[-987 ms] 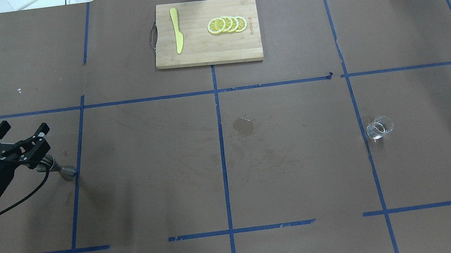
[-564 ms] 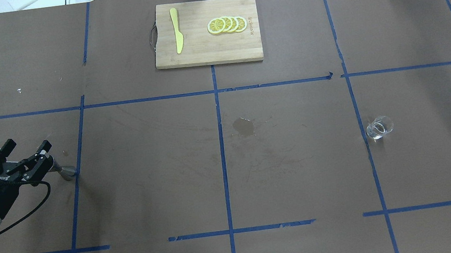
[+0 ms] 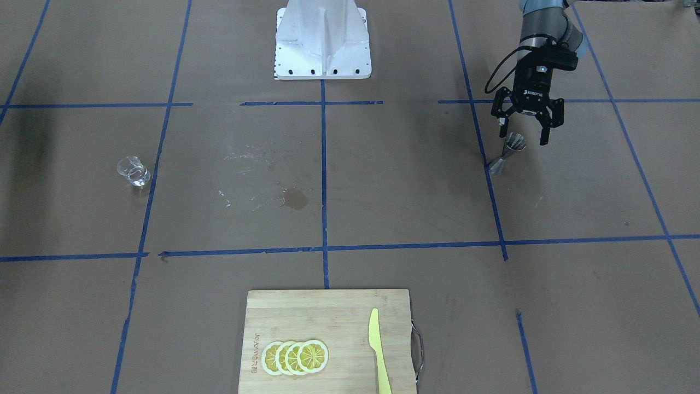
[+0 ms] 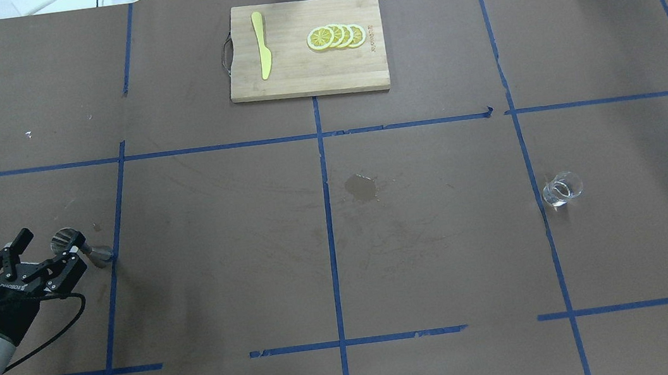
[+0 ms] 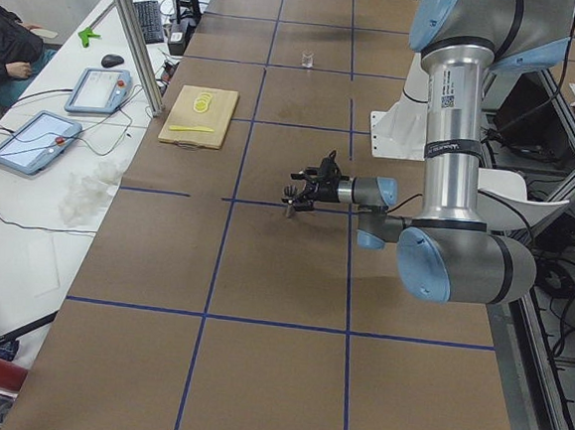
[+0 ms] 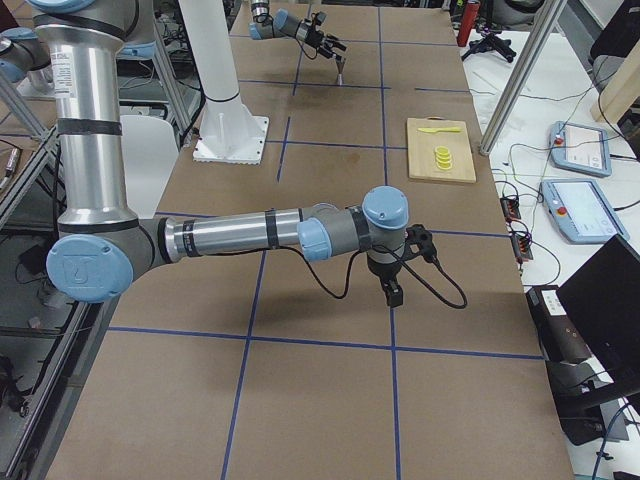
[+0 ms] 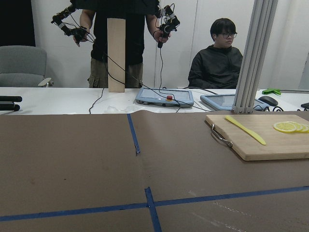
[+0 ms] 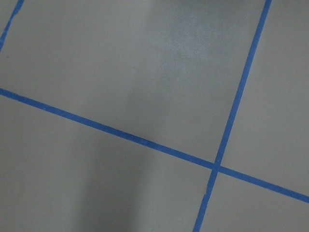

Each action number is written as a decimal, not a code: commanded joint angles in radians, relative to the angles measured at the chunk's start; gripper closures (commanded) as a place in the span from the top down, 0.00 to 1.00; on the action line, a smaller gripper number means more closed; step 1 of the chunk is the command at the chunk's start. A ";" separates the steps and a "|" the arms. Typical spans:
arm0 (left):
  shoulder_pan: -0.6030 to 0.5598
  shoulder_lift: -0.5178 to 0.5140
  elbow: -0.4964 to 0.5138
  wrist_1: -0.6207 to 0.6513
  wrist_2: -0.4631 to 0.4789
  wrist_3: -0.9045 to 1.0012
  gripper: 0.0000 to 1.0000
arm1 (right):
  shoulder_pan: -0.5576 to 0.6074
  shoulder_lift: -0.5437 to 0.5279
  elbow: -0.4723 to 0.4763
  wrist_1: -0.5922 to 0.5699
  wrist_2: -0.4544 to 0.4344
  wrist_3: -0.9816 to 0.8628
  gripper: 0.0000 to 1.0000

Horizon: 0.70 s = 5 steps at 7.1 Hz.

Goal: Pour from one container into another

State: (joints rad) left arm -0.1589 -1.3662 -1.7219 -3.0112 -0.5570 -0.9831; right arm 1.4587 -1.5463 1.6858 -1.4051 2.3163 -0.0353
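Observation:
The silver jigger stands on the brown table at the robot's left, beside a blue tape line. My left gripper is open, low and level with the jigger, whose upper cup lies just ahead of and between the spread fingertips without touching them. The clear glass cup stands alone far off on the right side of the table. My right gripper shows only in the exterior right view, pointing down over bare table; whether it is open or shut I cannot tell.
A wooden cutting board at the far middle carries lemon slices and a yellow knife. A dark wet stain marks the table centre. The robot's white base is at the near edge. People are beyond the table's far side.
My left gripper has drawn back toward the robot and dropped lower, staying open. The jigger's upper rim, covered before, now shows. The glass cup has not moved.

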 commanded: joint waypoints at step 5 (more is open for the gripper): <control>0.032 -0.066 0.091 -0.003 0.031 -0.002 1.00 | 0.002 -0.001 -0.002 0.000 -0.002 0.000 1.00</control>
State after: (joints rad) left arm -0.1283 -1.4196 -1.6543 -3.0126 -0.5249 -0.9836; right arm 1.4603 -1.5478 1.6845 -1.4051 2.3148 -0.0353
